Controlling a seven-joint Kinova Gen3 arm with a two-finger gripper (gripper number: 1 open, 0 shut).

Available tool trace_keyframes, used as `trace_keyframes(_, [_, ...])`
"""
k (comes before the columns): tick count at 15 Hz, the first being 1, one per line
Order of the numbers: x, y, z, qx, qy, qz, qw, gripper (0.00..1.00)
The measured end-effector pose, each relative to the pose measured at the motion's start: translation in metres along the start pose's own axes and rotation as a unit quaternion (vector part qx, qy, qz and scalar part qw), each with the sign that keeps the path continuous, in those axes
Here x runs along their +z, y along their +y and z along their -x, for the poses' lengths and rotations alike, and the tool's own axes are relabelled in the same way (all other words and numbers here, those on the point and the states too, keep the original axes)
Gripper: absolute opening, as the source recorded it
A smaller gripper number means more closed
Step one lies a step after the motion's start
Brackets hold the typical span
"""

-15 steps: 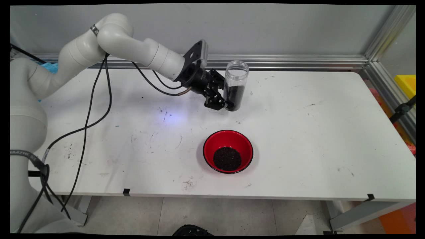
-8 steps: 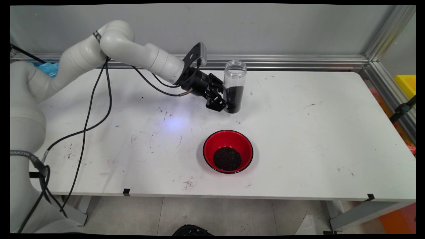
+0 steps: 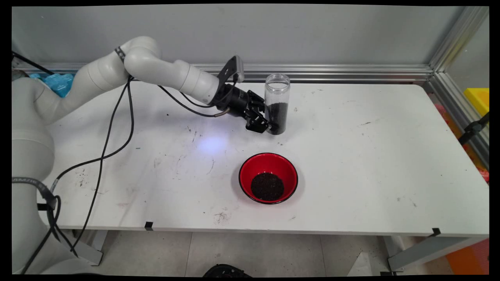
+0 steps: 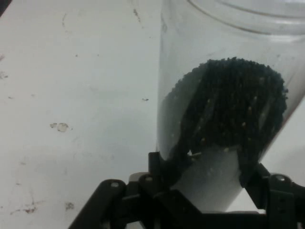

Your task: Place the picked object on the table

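Fingers of the gripper (image 3: 272, 125) clamp low on the clear jar (image 3: 277, 104) of dark grains, upright beyond the red bowl (image 3: 268, 178); its bottom looks at or near the table (image 3: 371, 156); so low a grip risks tipping the open jar and spilling.

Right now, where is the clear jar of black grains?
In the main view the clear jar stands upright toward the table's far side, clamped low by the gripper, beyond the red bowl.
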Motion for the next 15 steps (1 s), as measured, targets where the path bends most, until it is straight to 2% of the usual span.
trace_keyframes(15, [0.019,-0.005,0.024,0.003,-0.003,0.003,1.0000,0.00])
